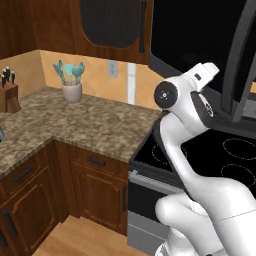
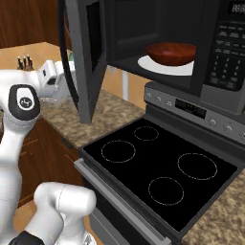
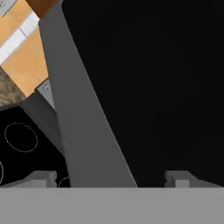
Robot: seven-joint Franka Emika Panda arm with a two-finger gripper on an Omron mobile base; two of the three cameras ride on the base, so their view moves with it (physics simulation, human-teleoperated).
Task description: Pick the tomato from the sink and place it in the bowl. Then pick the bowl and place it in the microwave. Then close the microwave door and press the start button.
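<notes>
The reddish-brown bowl [image 2: 171, 52] sits on the white plate [image 2: 162, 65] inside the microwave [image 2: 210, 57], above the black stove [image 2: 158, 167]. The microwave door [image 2: 86, 57] hangs open. The claw [image 3: 111, 178], fingers spread wide and empty, sits against the door's outer face, beside the speckled bench [image 1: 75, 122].

Bowl [image 2: 171, 52] sits on the round plate [image 2: 158, 65] inside the microwave [image 2: 201, 52], which hangs above the stove [image 2: 162, 167]. Microwave door [image 2: 83, 57] stands open, swung out to the left over the stove's left edge. End effector [image 3: 111, 177] close against the door's outer face. Counter [image 1: 75, 125] runs left of the stove; utensil holder [image 1: 72, 91] and knife block [image 1: 9, 95] stand on it by the wall.
</notes>
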